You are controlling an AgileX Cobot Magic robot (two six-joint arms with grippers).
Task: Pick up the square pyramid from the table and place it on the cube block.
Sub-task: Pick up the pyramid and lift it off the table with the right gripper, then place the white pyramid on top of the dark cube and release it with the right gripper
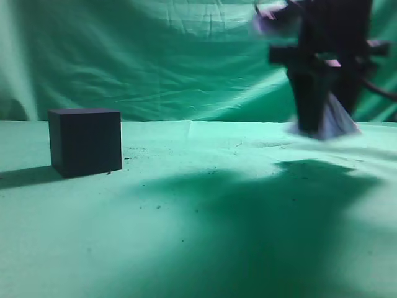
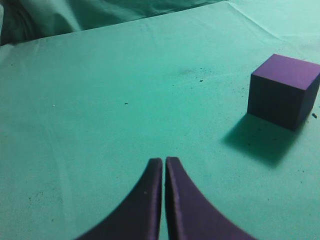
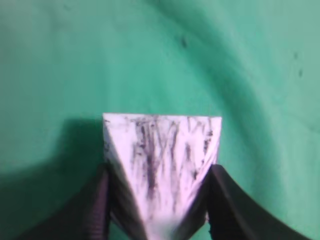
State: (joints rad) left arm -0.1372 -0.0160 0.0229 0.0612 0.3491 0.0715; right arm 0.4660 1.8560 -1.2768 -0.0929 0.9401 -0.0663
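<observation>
The white square pyramid (image 3: 160, 165), streaked with dark marks, sits between the fingers of my right gripper (image 3: 157, 172), which is shut on it. In the exterior view the right gripper (image 1: 322, 124) holds the pyramid (image 1: 338, 121) at the far right, slightly above the green cloth, blurred by motion. The dark purple cube block (image 1: 85, 141) stands on the cloth at the left; it also shows in the left wrist view (image 2: 283, 90). My left gripper (image 2: 164, 162) is shut and empty above bare cloth, left of the cube.
A green cloth (image 1: 205, 236) covers the table and hangs as a backdrop behind. The arm casts a wide shadow over the middle and right of the cloth.
</observation>
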